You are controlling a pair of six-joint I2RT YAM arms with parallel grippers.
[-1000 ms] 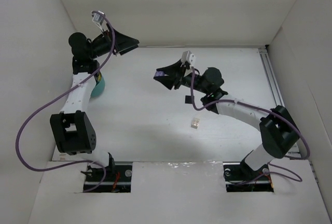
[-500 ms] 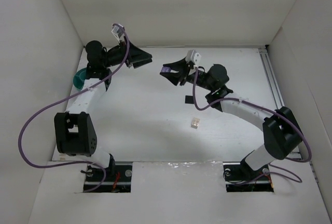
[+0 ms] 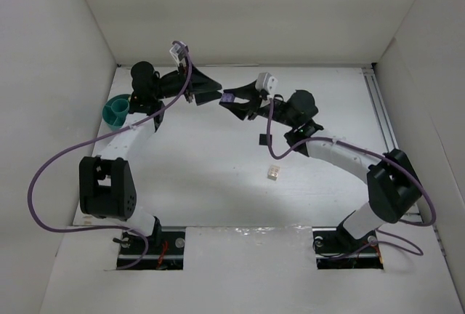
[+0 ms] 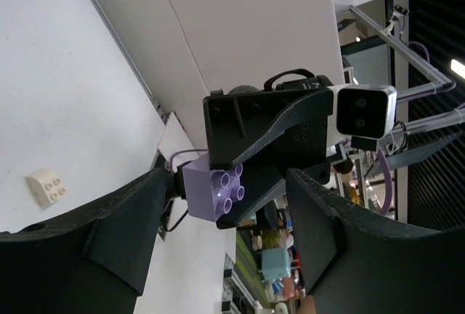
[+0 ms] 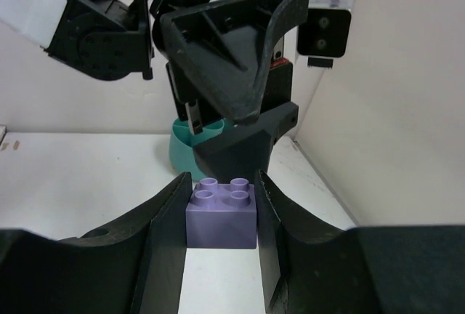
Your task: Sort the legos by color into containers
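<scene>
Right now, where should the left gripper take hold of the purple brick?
On the bare faces: the right gripper clamps two opposite sides of the purple brick. The open left gripper should probably come straight on from in front, jaws crosswise to that grip, closing on the studded top and the underside.

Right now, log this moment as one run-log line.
right gripper: shut on lilac purple four-stud plastic brick | left gripper: open, facing that brick | round teal bowl: far left | cream brick: on table
</scene>
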